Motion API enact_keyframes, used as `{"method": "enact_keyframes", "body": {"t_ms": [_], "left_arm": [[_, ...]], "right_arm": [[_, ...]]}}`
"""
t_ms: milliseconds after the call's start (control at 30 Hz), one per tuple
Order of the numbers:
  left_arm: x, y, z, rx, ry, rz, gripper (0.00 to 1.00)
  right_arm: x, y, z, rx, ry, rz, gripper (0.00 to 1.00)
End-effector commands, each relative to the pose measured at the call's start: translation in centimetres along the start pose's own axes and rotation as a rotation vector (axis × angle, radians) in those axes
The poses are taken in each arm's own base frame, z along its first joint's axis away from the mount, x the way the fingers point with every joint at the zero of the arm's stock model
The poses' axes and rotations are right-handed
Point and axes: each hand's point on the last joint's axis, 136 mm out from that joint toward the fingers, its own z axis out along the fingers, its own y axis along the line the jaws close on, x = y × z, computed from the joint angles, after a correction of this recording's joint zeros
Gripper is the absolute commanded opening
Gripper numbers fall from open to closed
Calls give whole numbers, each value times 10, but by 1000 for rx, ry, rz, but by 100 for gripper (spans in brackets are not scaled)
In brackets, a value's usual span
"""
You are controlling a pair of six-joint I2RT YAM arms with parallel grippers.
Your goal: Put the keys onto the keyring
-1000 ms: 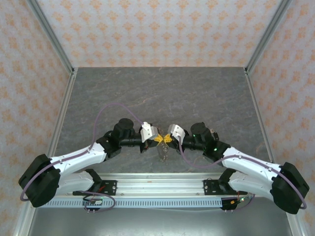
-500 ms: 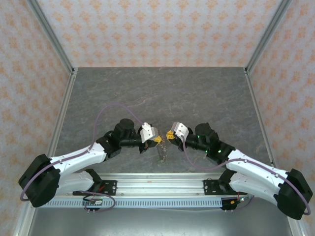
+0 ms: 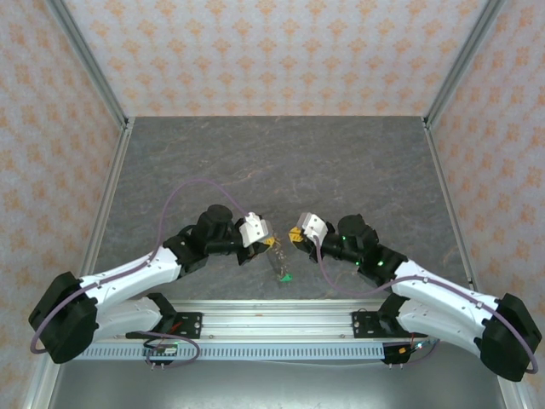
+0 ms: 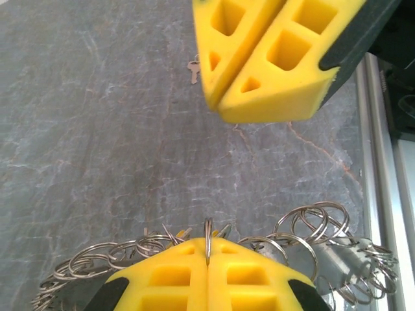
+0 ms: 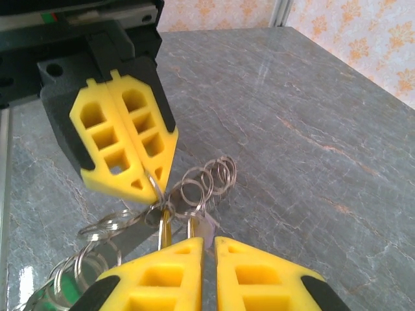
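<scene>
left gripper (image 4: 207, 249) is clamping one loop of the keyring (image 4: 301, 227), rest drooping below | right gripper (image 4: 219, 111) is hanging just opposite, slightly open, nothing in it afaict | chain's looking light, floppy, slippery, so I'd be grabbing one loop edge-on | loose key (image 4: 193, 70) is lying on the table (image 4: 84, 142)

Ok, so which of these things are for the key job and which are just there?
For the job: chain of silver metal rings, pinched by the left gripper; gold-coloured key hanging among the rings; tiny flat key lying on the grey table.
Just there: purple cable on the left arm; aluminium rail at the near edge.
</scene>
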Motion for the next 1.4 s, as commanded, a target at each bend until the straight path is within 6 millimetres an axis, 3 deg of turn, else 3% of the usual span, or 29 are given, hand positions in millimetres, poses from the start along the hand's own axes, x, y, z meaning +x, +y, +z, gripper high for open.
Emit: {"method": "enact_keyframes", "body": {"t_ms": [0,333,633,867,1000,1367], "left_arm": [[-21,13,-15,-85,-13,67,0],[-8,24,-33,-160,150,109,0],[11,15,0,-55,200,53,0],[4,12,18,-16,119,-4,0],[9,13,26,-8,130,-28,5],[14,-1,49,54,140,-46,8]], "right_arm": [[1,-1,-3,21,-6,-20,12],[2,-4,-2,40,-11,-13,12],[2,-5,-3,47,-15,-2,13],[3,-6,-3,53,-10,0,13],[5,-7,-2,58,-5,-2,13],[9,-7,-6,72,-6,-3,13]]}}
